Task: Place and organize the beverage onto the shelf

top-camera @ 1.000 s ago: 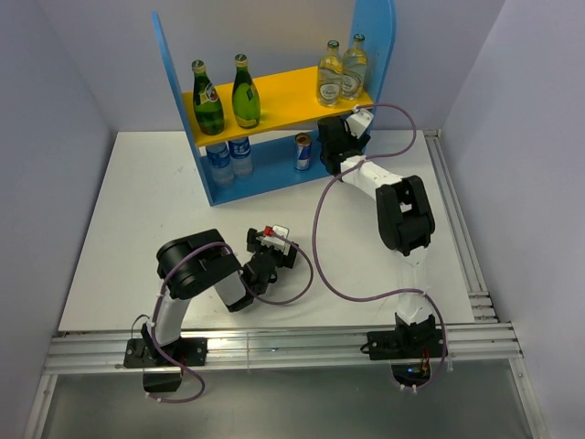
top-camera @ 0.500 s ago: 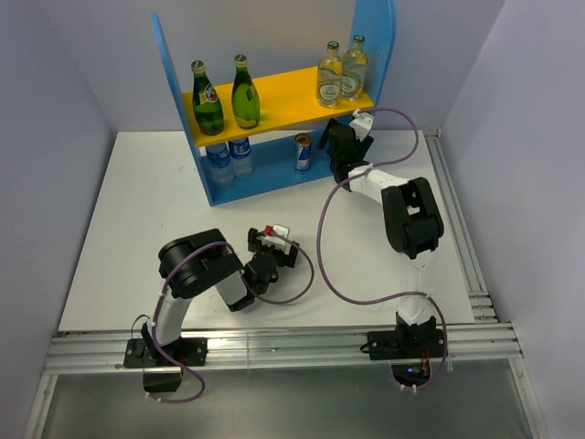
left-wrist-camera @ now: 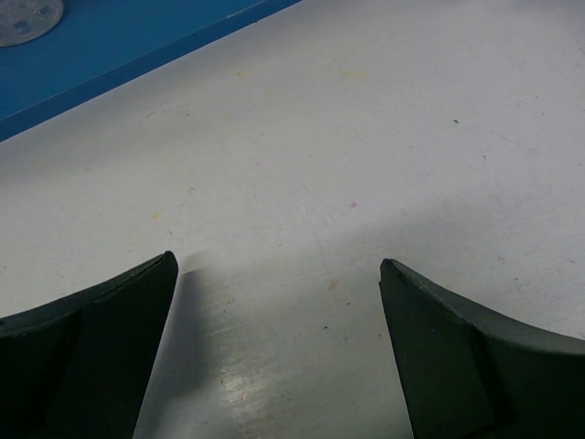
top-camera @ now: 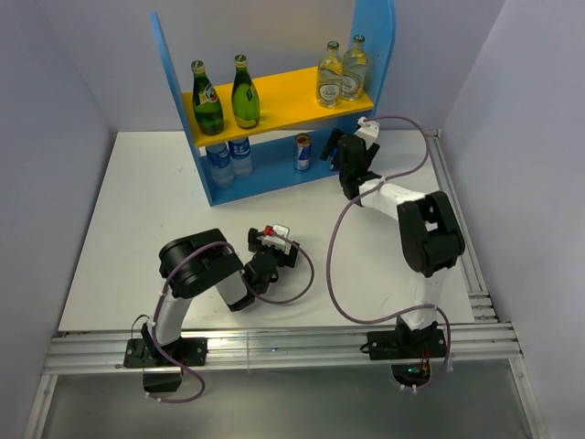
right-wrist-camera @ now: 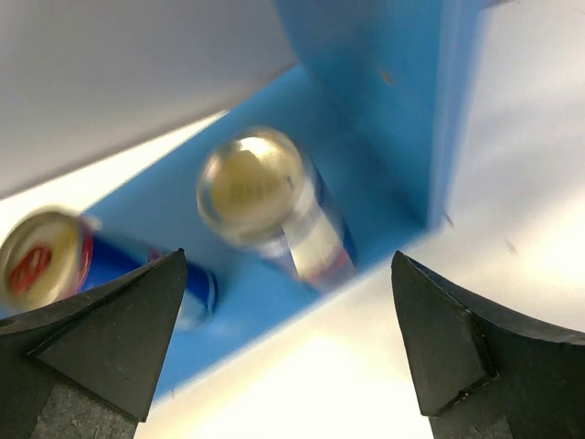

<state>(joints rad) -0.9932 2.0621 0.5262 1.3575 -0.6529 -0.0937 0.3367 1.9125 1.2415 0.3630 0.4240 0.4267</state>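
The shelf (top-camera: 379, 55) stands at the back. Two dark green bottles (top-camera: 207, 99) and two clear yellowish bottles (top-camera: 330, 75) stand on its yellow upper board. One blue-and-silver can (top-camera: 303, 152) stands on the blue lower level. My right gripper (top-camera: 340, 154) is open and empty just outside the lower level's right end, and it hides the second can from above. In the right wrist view, both cans (right-wrist-camera: 265, 197) (right-wrist-camera: 55, 261) stand on the blue base ahead of the open gripper (right-wrist-camera: 288, 259). My left gripper (top-camera: 274, 245) is open and empty, low over the table (left-wrist-camera: 276, 263).
Two small clear bottles with blue labels (top-camera: 228, 157) stand at the left of the lower level. The shelf's right side panel (right-wrist-camera: 384, 91) is close beside my right gripper. The shelf's blue base (left-wrist-camera: 110, 46) shows far ahead of the left gripper. Walls close the table at back and sides.
My right gripper has drawn back out from the lower level of the shelf, with a can left standing there. The left arm has not moved.
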